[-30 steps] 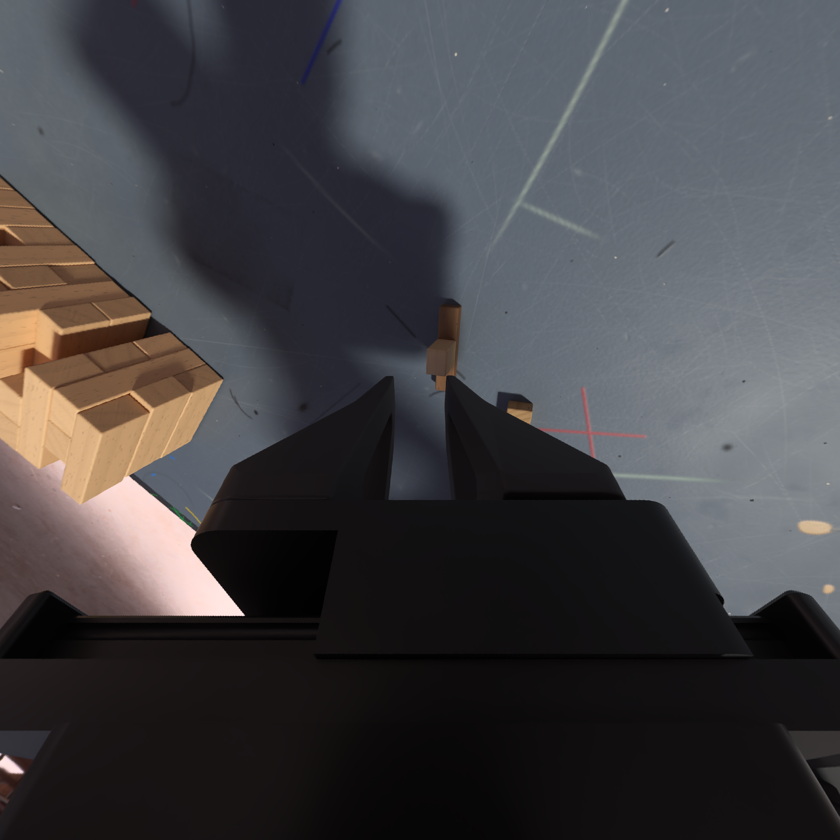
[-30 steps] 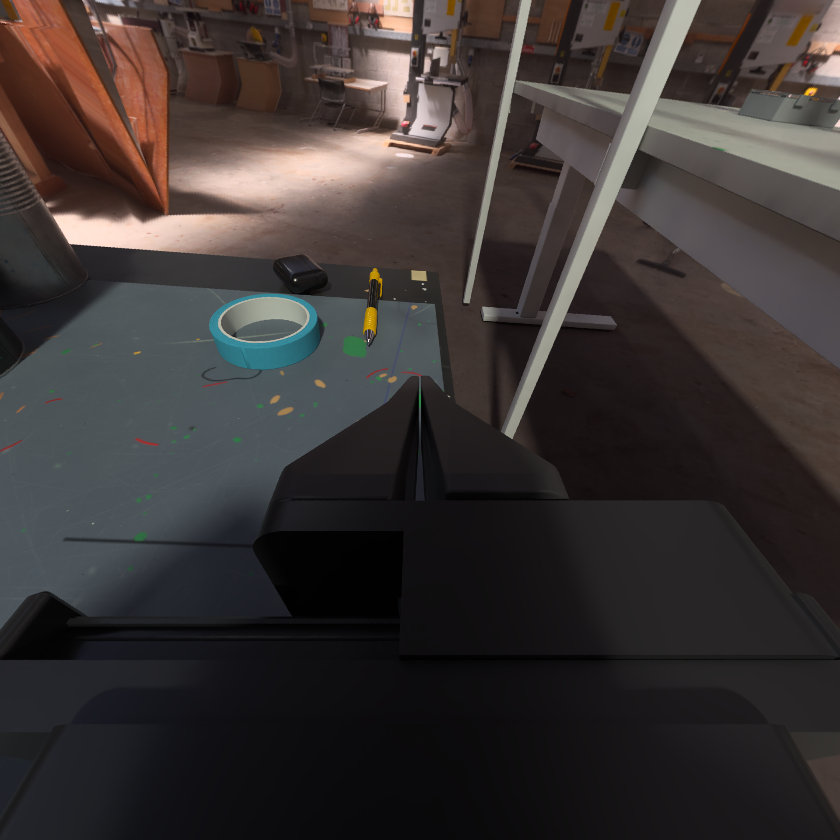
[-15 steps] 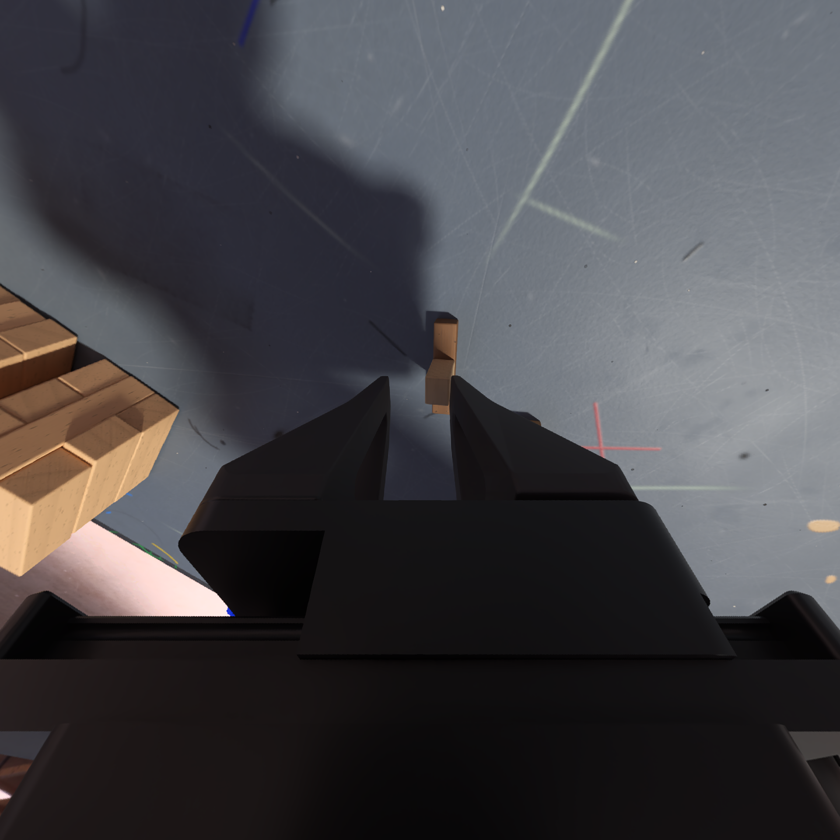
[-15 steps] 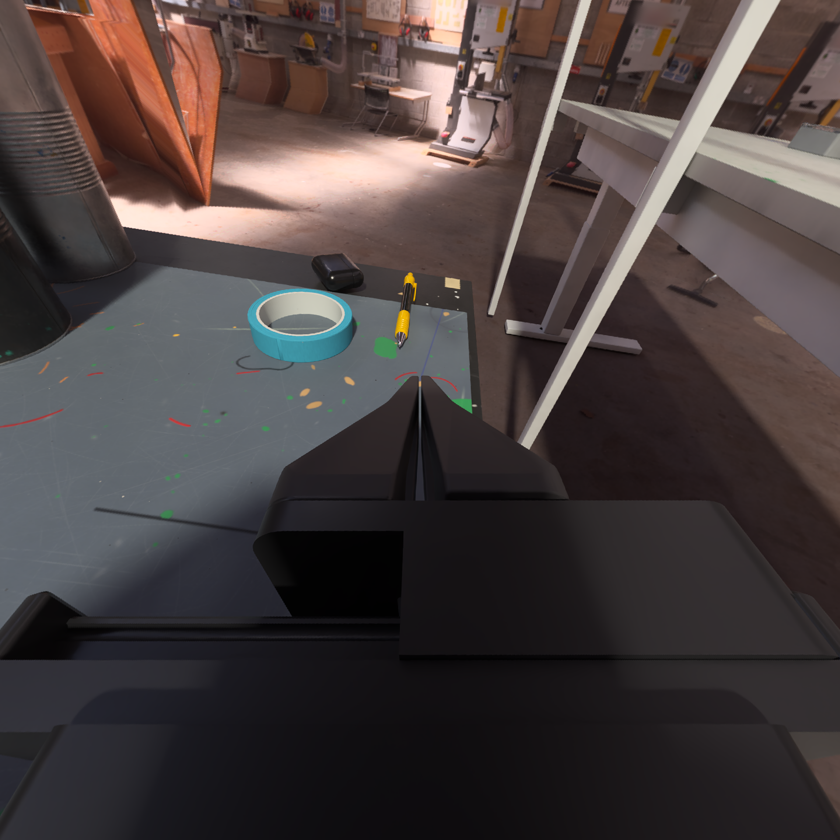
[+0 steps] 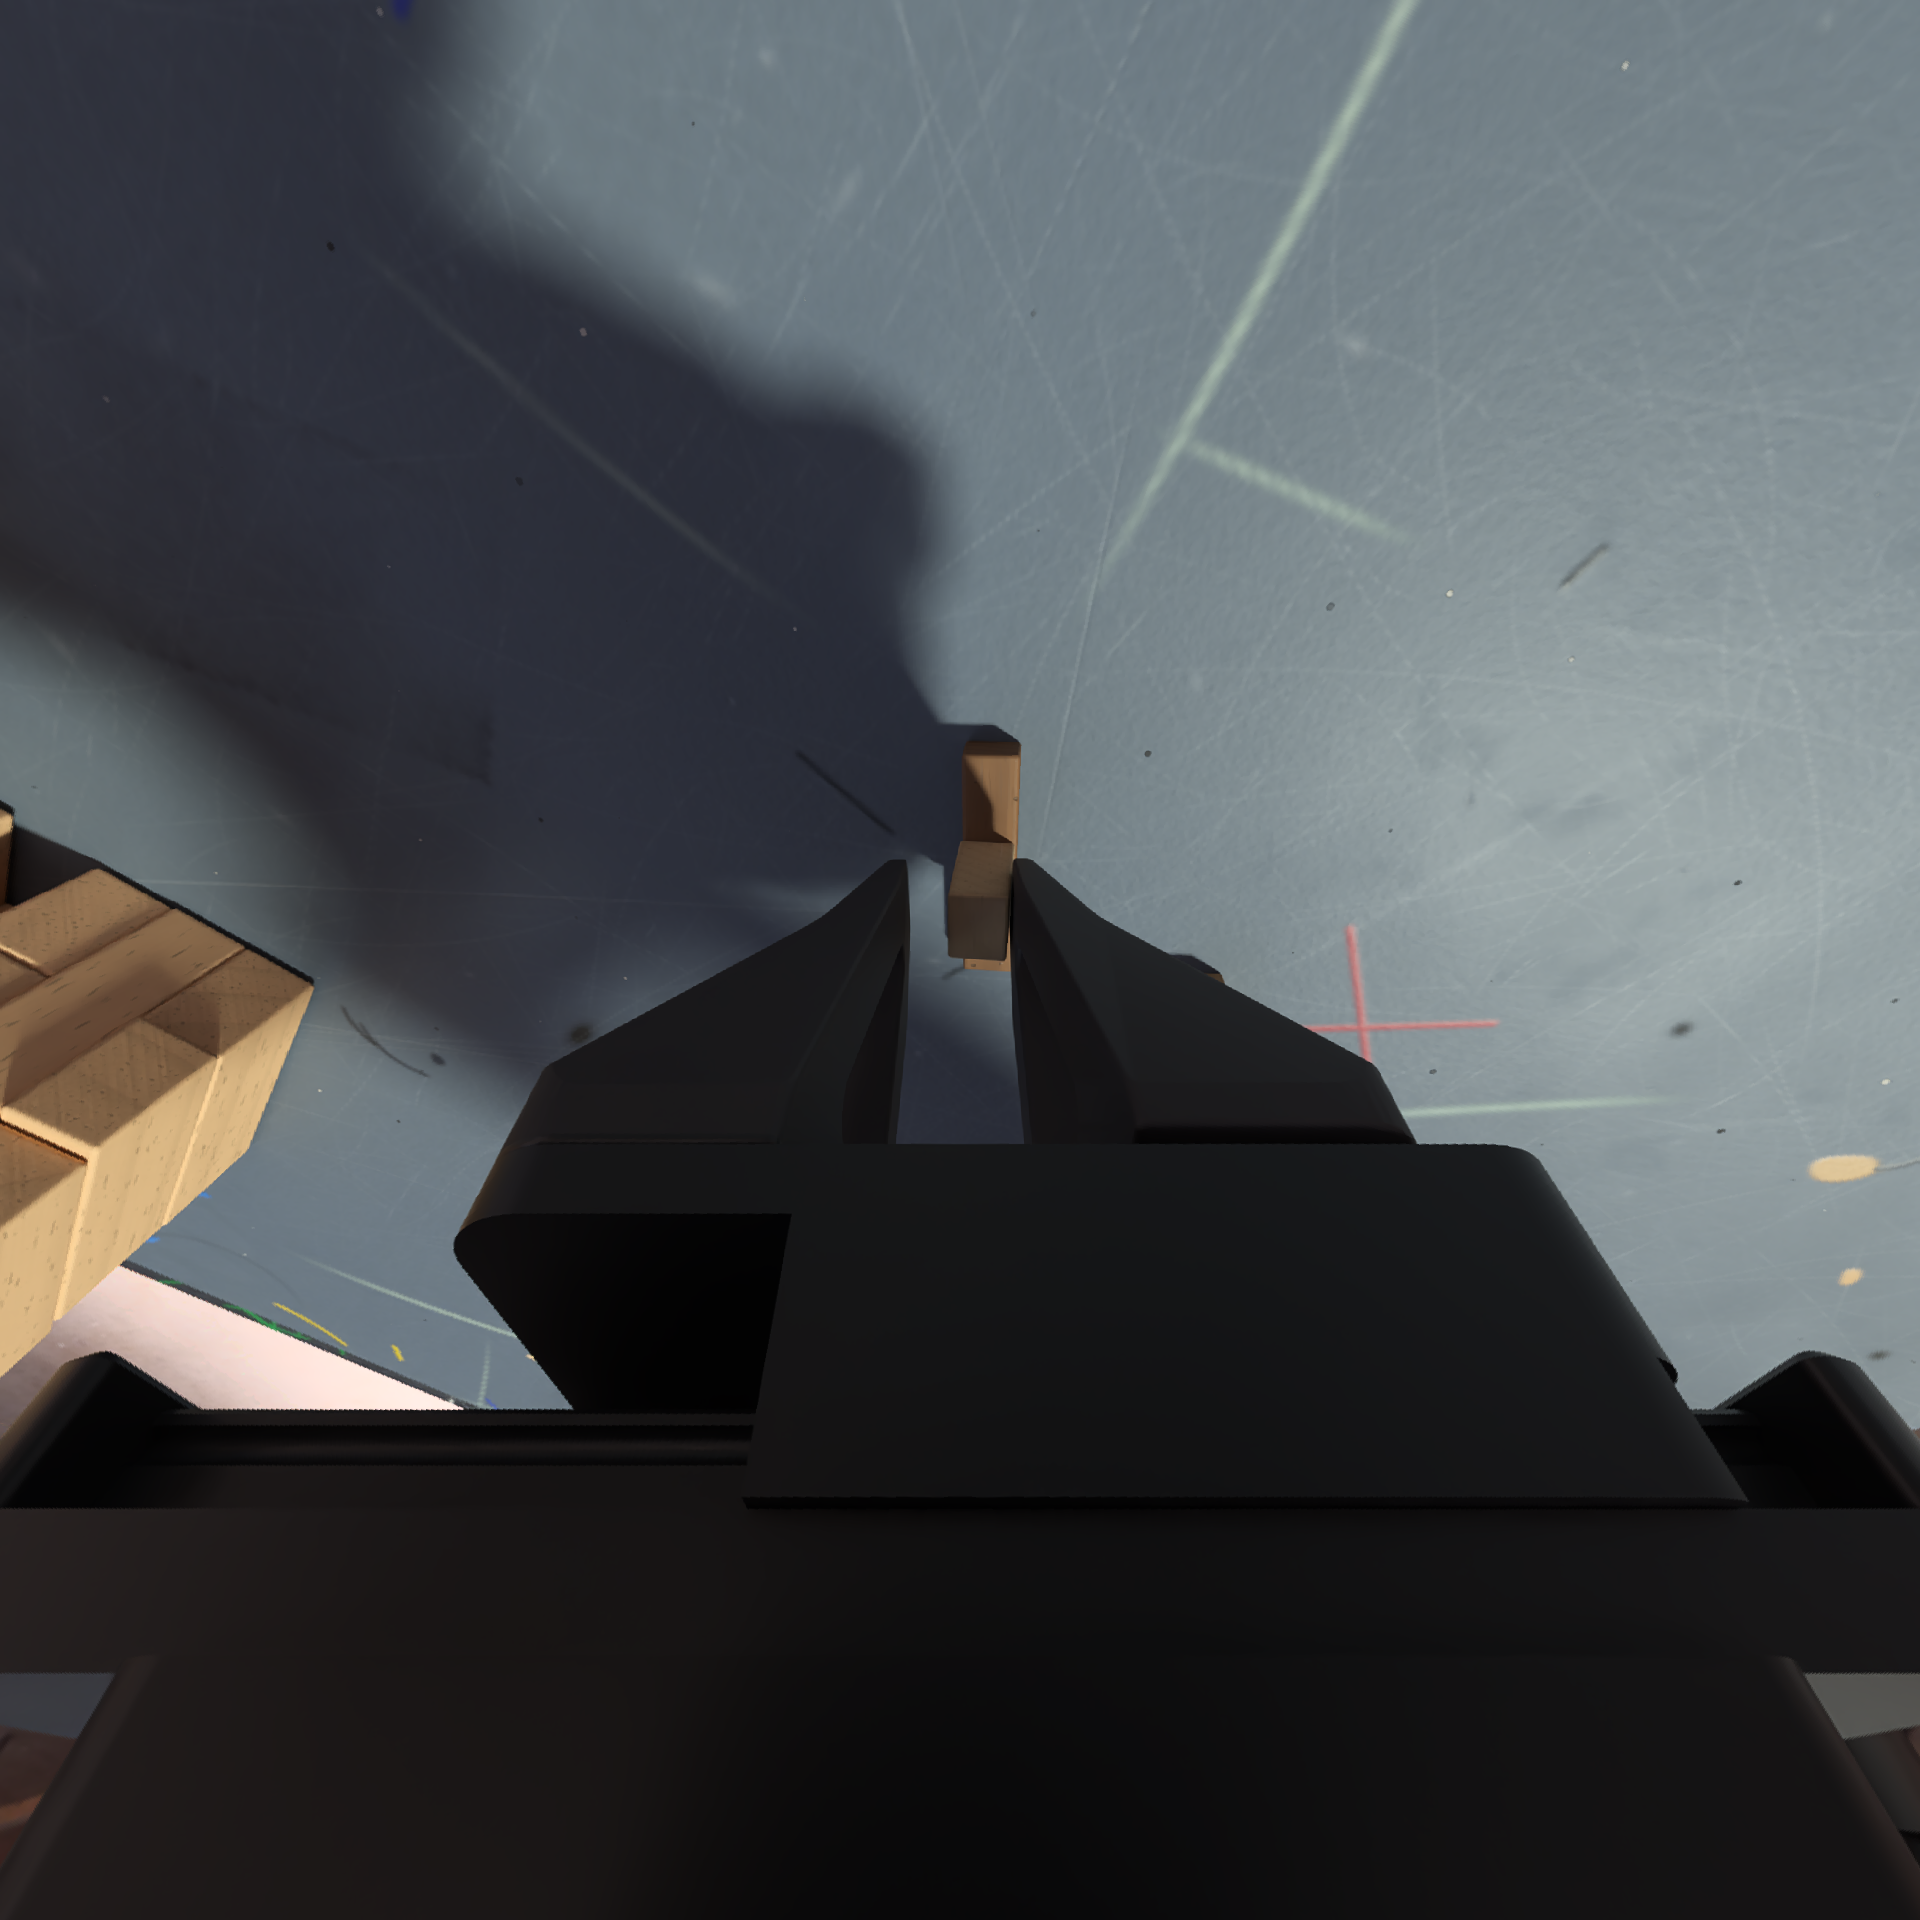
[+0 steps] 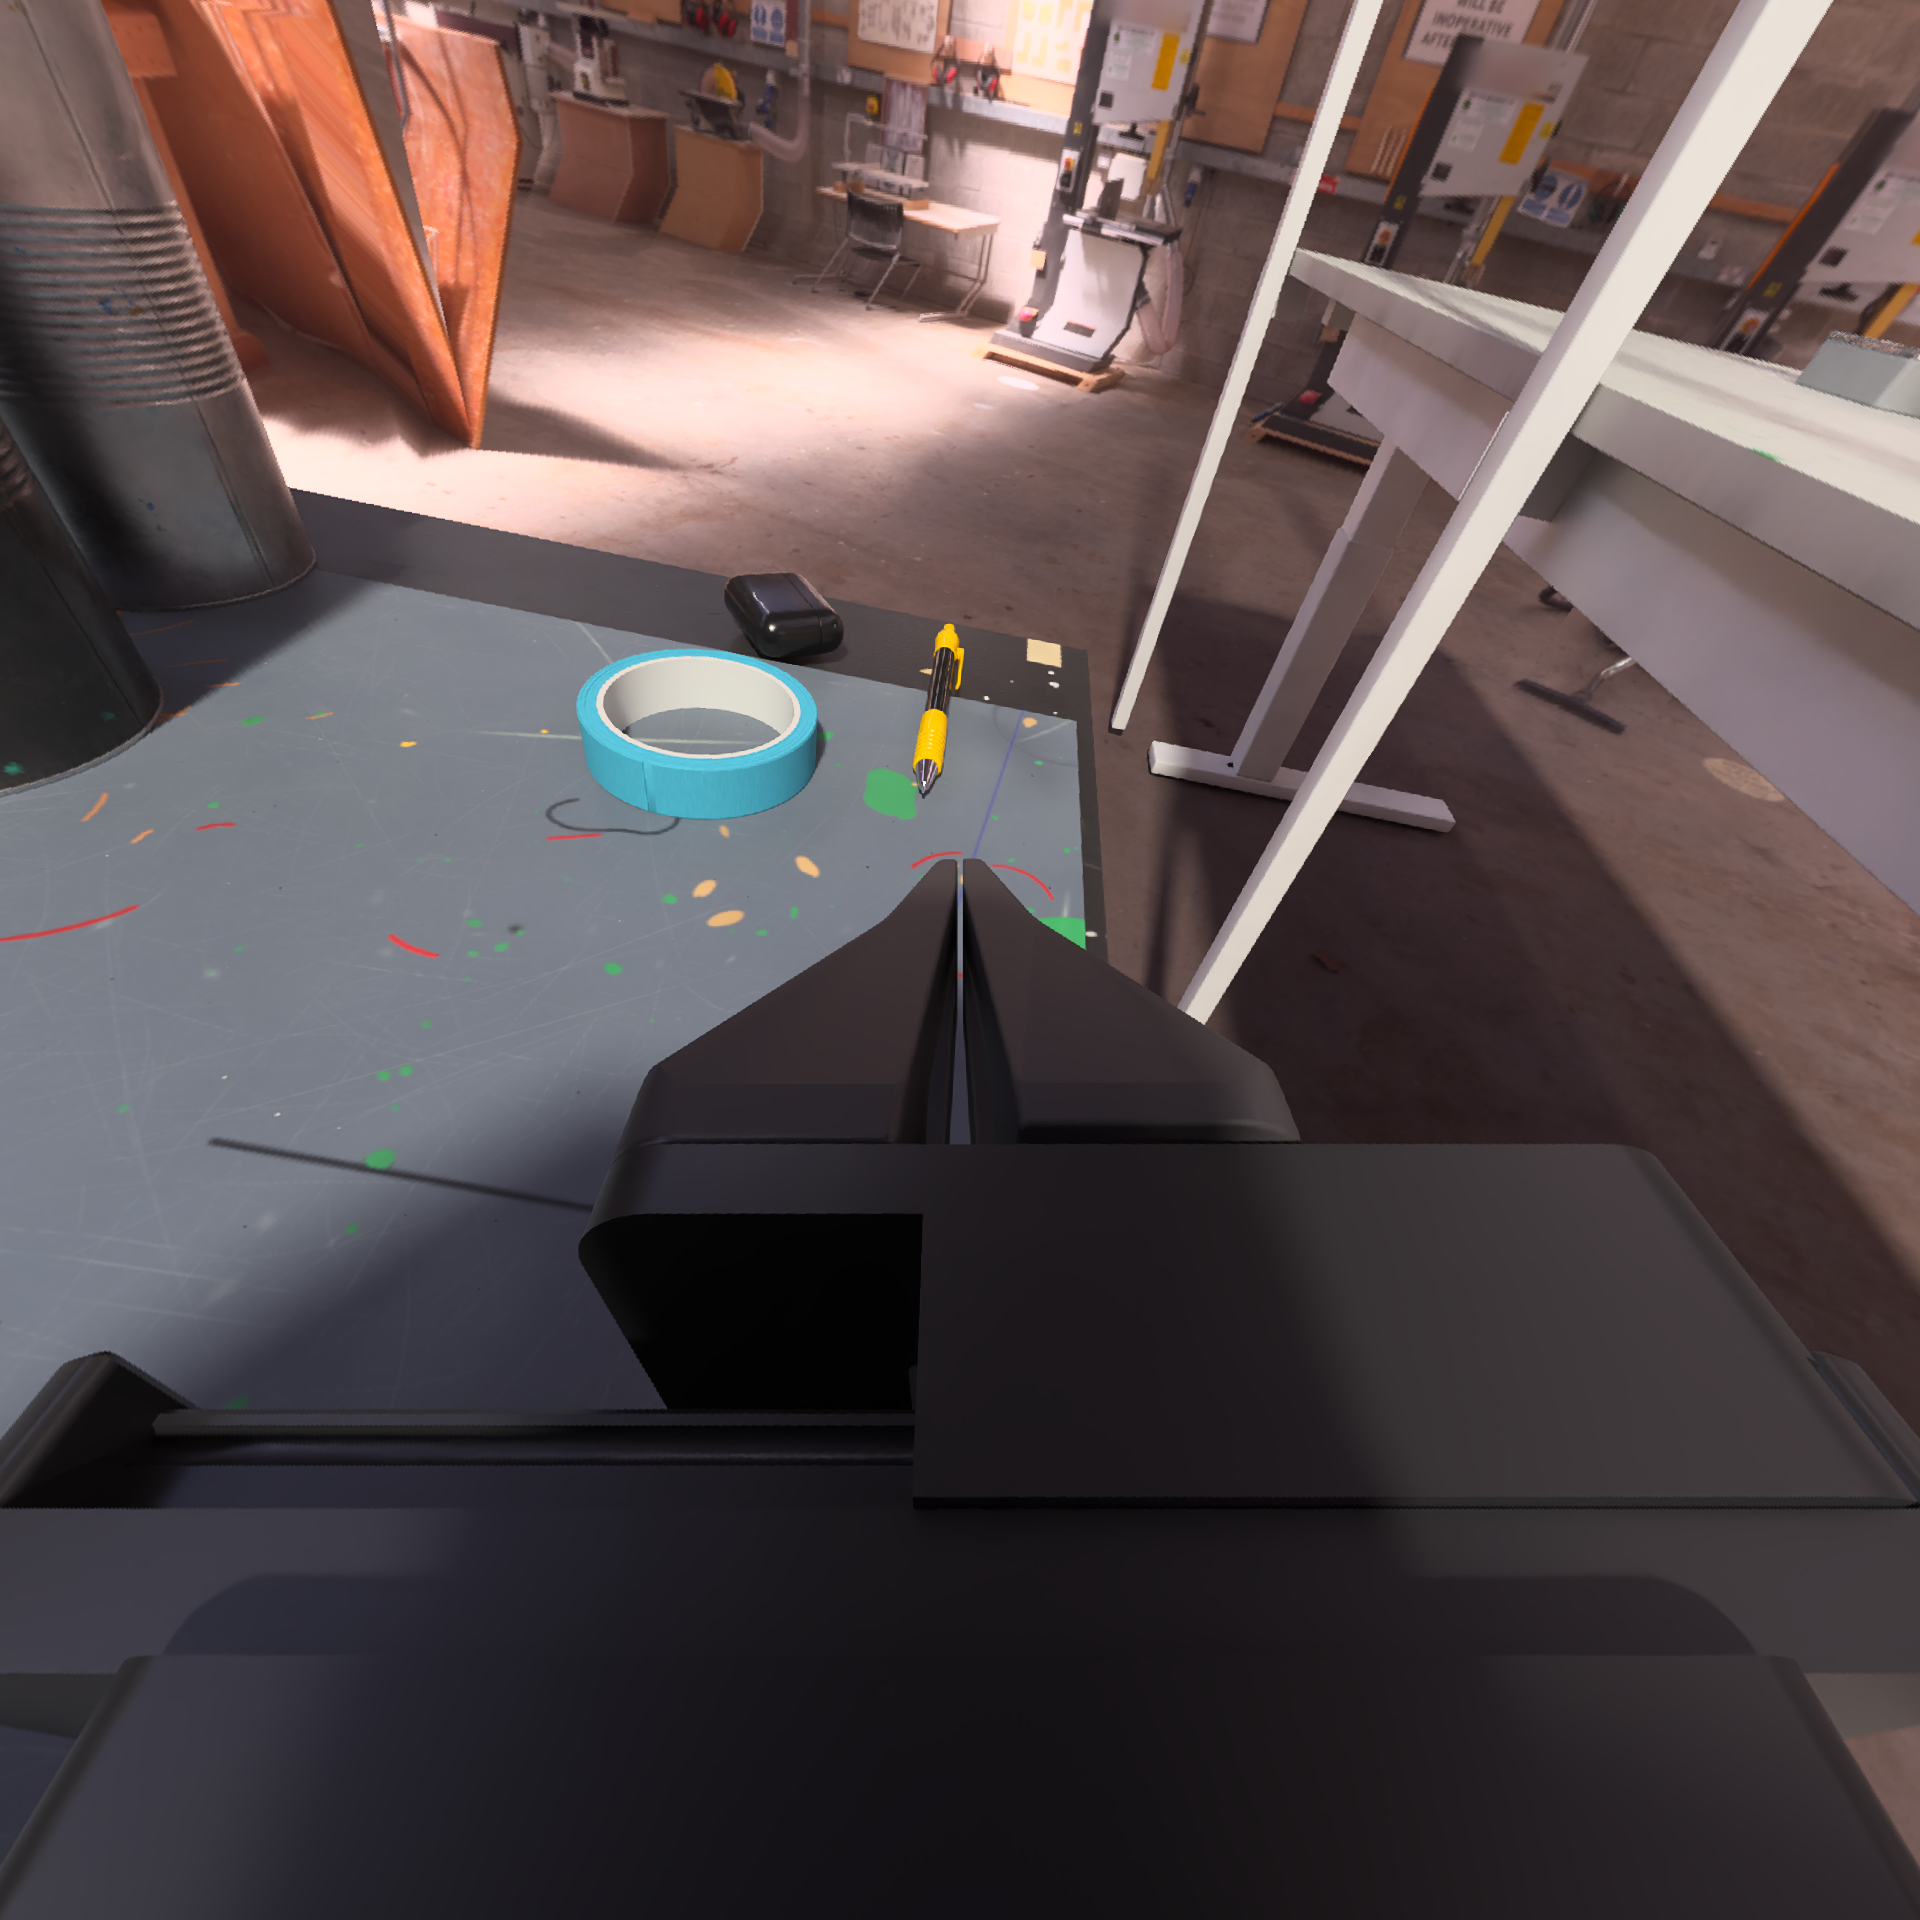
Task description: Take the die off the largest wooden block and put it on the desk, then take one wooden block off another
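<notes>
In the left wrist view a small wooden block [image 5: 977, 899] sits on a taller wooden piece [image 5: 989, 790] on the grey desk [image 5: 1455, 416]. My left gripper [image 5: 958, 873] is open, with the small block between its fingertips: it lies against the right finger and a gap shows on the left. The largest wooden block [image 5: 125, 1060], made of many interlocked pieces, is at the left edge. No die is in view. My right gripper [image 6: 960, 868] is shut and empty above the desk's right side.
Another small wooden bit [image 5: 1205, 971] peeks from behind the left gripper's right finger. In the right wrist view a blue tape roll [image 6: 696, 774], a yellow pen [image 6: 935, 717] and a black case [image 6: 784, 615] lie near the desk edge [image 6: 1086, 779]. A metal cylinder [image 6: 125, 364] stands at the left.
My left gripper has closed in on the small stacked wooden blocks, which now sit between its tips. The largest block has slid out to the left. The right gripper stays shut.
</notes>
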You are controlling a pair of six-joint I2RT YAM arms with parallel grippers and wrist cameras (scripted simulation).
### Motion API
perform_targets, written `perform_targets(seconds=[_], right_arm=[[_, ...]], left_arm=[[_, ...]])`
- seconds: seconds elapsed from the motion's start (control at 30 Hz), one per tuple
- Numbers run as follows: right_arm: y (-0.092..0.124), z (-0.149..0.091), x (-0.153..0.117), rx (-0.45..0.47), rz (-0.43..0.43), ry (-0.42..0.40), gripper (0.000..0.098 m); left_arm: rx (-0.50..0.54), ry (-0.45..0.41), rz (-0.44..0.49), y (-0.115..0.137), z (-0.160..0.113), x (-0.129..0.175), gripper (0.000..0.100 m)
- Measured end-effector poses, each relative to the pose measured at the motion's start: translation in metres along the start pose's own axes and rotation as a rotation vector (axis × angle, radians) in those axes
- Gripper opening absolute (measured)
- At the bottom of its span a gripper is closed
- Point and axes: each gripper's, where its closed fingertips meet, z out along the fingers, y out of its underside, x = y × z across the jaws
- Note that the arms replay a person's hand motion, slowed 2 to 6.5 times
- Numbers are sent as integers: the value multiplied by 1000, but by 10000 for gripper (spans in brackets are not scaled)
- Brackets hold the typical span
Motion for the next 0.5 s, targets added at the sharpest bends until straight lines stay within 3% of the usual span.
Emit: perform_targets(seconds=[0.2,0.5], right_arm=[[0,0,0,0,0,0,9],[0,0,0,0,0,0,9]], left_arm=[[-4,37,-5,0,0,3,85],[-9,44,-10,-1,0,3,90]])
